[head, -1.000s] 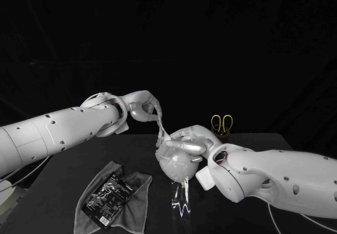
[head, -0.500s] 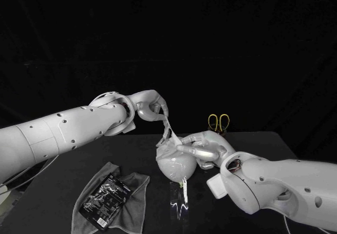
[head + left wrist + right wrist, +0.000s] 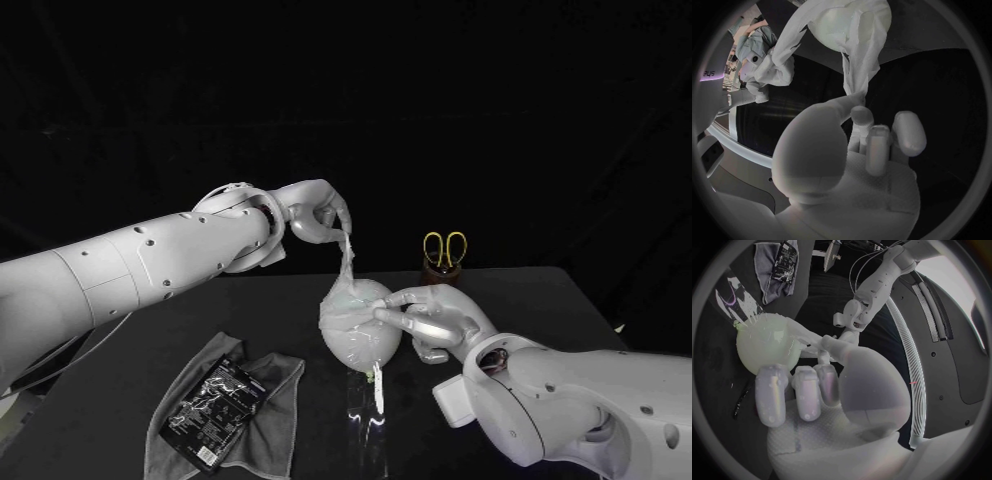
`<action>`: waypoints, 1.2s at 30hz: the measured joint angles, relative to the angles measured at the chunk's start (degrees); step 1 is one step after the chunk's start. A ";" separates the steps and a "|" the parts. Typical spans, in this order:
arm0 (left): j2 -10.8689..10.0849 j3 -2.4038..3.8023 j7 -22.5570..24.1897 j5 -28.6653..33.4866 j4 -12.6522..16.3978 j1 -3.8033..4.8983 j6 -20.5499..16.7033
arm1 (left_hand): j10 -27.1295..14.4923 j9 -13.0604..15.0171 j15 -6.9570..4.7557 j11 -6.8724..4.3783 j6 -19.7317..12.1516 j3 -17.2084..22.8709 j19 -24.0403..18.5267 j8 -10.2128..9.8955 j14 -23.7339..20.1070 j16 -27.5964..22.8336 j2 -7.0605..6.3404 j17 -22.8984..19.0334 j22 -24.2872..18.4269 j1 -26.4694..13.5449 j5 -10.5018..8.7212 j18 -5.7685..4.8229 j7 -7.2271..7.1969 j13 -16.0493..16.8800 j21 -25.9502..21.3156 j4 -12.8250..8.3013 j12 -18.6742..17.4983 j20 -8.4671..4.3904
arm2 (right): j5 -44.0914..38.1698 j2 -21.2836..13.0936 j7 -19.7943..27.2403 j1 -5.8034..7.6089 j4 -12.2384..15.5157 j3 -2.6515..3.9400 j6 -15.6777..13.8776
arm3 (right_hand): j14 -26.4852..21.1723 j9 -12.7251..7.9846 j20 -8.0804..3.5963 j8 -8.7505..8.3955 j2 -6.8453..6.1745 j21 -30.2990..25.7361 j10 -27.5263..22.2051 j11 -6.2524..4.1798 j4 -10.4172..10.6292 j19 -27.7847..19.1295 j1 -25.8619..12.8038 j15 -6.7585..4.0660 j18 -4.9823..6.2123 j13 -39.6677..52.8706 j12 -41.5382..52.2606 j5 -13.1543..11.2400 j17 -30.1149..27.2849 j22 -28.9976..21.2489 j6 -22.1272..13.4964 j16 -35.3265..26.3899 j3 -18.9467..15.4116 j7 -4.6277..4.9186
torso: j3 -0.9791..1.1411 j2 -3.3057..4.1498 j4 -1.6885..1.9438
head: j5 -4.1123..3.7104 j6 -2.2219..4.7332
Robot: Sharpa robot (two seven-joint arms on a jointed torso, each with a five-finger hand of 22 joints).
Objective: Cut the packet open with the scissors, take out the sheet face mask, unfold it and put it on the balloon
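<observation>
Left hand (image 3: pixel 312 211) pinches top end of sheet face mask (image 3: pixel 346 262), stretched up off balloon (image 3: pixel 351 338). Right hand (image 3: pixel 434 322) pinches mask's edge at the balloon, mask draped over it. Packet (image 3: pixel 216 400) lies on grey cloth (image 3: pixel 283 374), scissors (image 3: pixel 446 246) upright at back of table (image 3: pixel 555 305).

Balloon (image 3: pixel 351 342) glossy, smooth; sheet mask (image 3: pixel 346 262) limp cloth; packet (image 3: pixel 216 405) shiny; towel (image 3: pixel 283 402) matt.

The scissors (image 3: pixel 446 256) had their blades hidden inside a dark holder (image 3: pixel 441 273). The right robot hand (image 3: pixel 433 322) covered one flank of the balloon (image 3: pixel 351 338). Where the sheet face mask (image 3: pixel 346 262) ended against the balloon was unclear. The packet (image 3: pixel 216 398) bore print too small to read.
</observation>
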 measured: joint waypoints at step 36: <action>-7.66 1.04 0.56 1.67 2.78 0.12 -2.21 | -0.04 0.00 -0.12 0.03 -0.02 0.33 0.00 0.12 -0.12 -0.06 -0.07 0.00 0.16 0.04 0.10 0.00 -0.02 -0.02 0.23 0.01 0.00 0.00 | 4.37 10.39 2.93 7.24 -11.18 0.06 3.93 | -0.09 0.00 -0.12 0.66 -0.30 0.13 0.00 0.00 0.07 0.12 -0.16 0.09 0.00 0.01 0.15 -0.03 -0.02 0.00 -0.31 -0.01 -0.39 0.06 | -0.38 -0.15 0.70 | 0.94 3.69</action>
